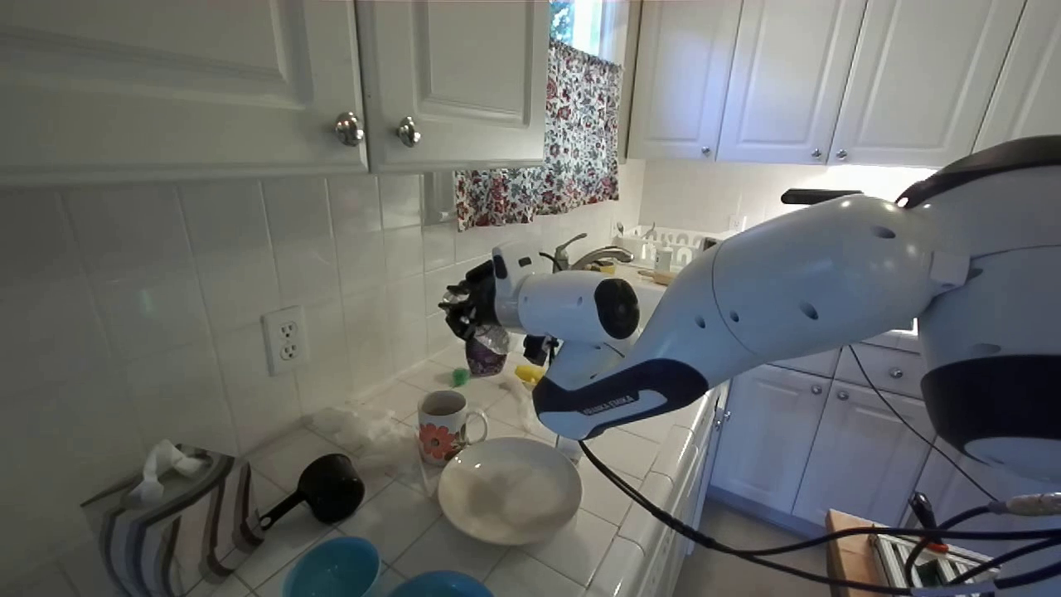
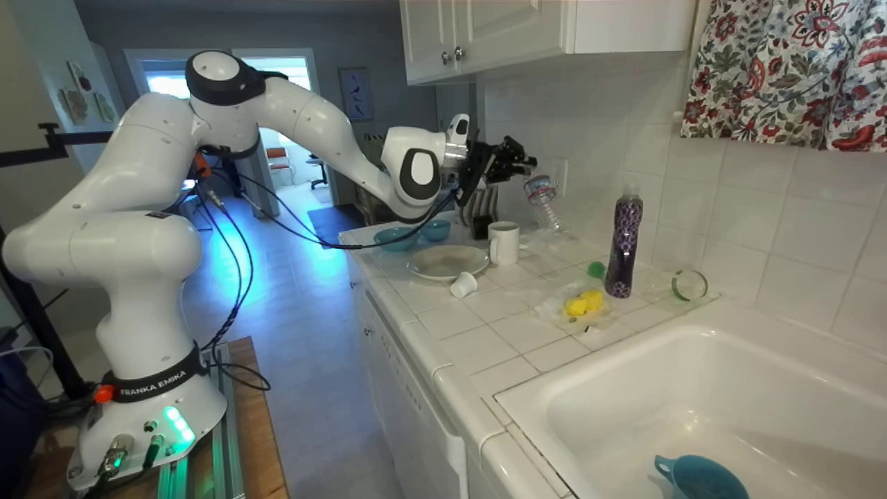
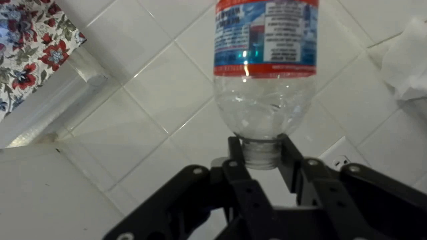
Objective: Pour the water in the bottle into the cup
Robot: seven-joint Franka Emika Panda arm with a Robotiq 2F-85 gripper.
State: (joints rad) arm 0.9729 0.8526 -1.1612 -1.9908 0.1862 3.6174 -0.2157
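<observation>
Pinching neck of clear shiny bottle [image 3: 265,83], labelled blue between red bands: gripper [image 3: 260,146].

mug [image 1: 442,427]: white, red-flowered | bottle [image 3: 265,83]: clear, banded red and blue | pincer [image 3: 259,143]: black

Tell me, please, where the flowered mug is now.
The flowered mug stands upright on the tiled counter, left of centre in an exterior view, beside the white plate.

Clear btl [image 3: 265,83] cut off @ wrist vw's top, label [image 3: 265,38] txt blurry.
</observation>
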